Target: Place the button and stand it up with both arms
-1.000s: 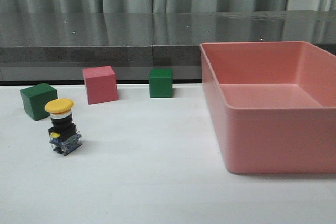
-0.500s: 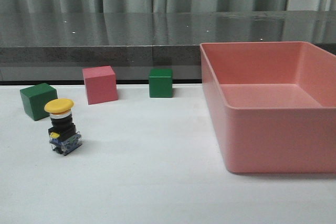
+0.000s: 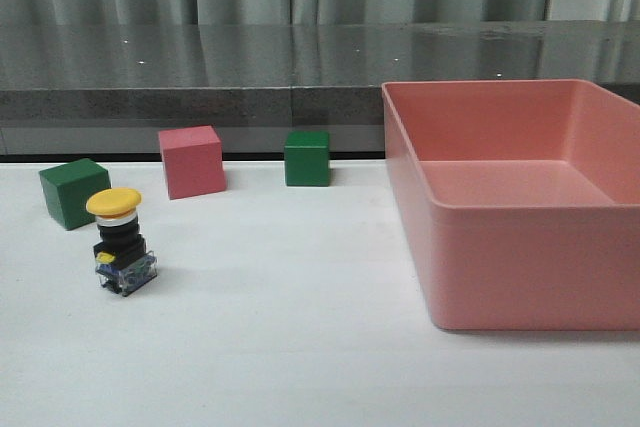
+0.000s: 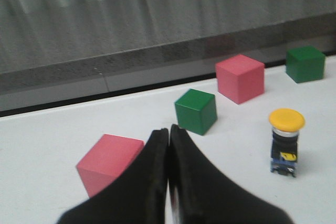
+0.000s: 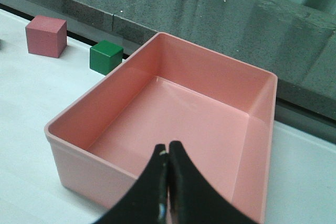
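No object has shifted over the last second — the button still stands upright on the bench, both claws closed, empty; looks finished.

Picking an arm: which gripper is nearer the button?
Left. The left gripper sees the button close by; the right gripper points toward the pink bin, button out of its view.
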You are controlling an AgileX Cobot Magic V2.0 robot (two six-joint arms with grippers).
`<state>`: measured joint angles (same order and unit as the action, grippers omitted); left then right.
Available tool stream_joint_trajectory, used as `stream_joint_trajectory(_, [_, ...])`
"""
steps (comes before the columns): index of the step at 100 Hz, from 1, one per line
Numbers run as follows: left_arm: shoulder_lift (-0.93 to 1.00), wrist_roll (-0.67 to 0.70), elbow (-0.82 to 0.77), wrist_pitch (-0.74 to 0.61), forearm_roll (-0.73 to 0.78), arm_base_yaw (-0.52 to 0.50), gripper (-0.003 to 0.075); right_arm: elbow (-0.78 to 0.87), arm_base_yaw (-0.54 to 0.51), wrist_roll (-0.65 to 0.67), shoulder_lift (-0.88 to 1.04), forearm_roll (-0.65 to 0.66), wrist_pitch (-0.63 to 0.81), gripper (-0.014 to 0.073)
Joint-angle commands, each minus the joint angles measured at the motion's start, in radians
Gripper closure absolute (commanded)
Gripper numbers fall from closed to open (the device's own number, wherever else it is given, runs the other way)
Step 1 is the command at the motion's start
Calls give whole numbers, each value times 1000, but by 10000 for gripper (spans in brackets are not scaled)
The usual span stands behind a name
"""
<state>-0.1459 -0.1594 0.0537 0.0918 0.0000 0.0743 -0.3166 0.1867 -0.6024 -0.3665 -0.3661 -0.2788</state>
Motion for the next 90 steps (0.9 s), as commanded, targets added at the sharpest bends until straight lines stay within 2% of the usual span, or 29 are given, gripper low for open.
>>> stream_joint_trajectory(1, [99, 44, -5, -64, 0, -45, 739, -26, -5, -2, -5, -12, 62, 707])
stream_joint_trajectory(10, [185, 47, -23, -41, 0, -72, 739, -26, -5, -2, -5, -12, 62, 707])
stream_joint_trajectory(24, [181, 53, -40, -41, 6, -83, 739, -26, -5, -2, -6, -12, 60, 707])
stream_joint_trajectory(41, [182, 165, -101, -74, 55, -83, 739, -26, -5, -2, -6, -12, 59, 707])
stream_joint_trajectory(49, [182, 201, -99, -31, 81, -83, 739, -26, -5, -2, -6, -12, 58, 707])
stream_joint_trajectory(90, [182, 201, -99, -48, 74, -83, 739, -26, -5, -2, -6, -12, 58, 707])
